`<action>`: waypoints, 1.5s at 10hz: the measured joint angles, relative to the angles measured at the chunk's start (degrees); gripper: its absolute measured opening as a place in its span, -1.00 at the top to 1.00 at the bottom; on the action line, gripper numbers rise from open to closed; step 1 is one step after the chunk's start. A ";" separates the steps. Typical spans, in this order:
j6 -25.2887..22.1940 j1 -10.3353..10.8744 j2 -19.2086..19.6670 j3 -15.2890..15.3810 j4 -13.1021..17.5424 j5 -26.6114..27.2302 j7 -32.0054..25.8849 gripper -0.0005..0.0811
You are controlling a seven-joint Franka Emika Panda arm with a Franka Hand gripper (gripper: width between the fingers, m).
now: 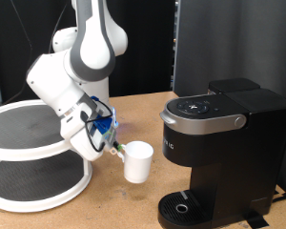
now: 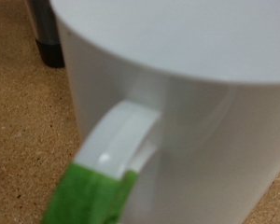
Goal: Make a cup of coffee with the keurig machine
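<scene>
We are carrying the white mug by its handle, claw clamped on it, needing the Keurig's drip tray.

Over at the exterior view's left sits a white two-tier round rack, its dark shelves stacked one above the other, standing on the brown cork-textured counter. Behind everything hangs a dark curtain backdrop, with the lighter room showing at far left.

A brown table carries the keurig machine and a two-tier round stand; the cup is held above it.
</scene>
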 joint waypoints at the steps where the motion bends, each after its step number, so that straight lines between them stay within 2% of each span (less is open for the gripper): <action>1: 0.42 0.18 1.32 0.58 0.37 1.19 -0.27 0.83; 4: 0.49 0.33 3.77 1.69 1.60 3.86 -1.75 0.83; 9: -0.12 0.25 4.08 1.57 1.98 3.89 -1.98 0.83; 15: -3.90 -0.39 3.97 1.04 2.59 3.10 -2.33 0.83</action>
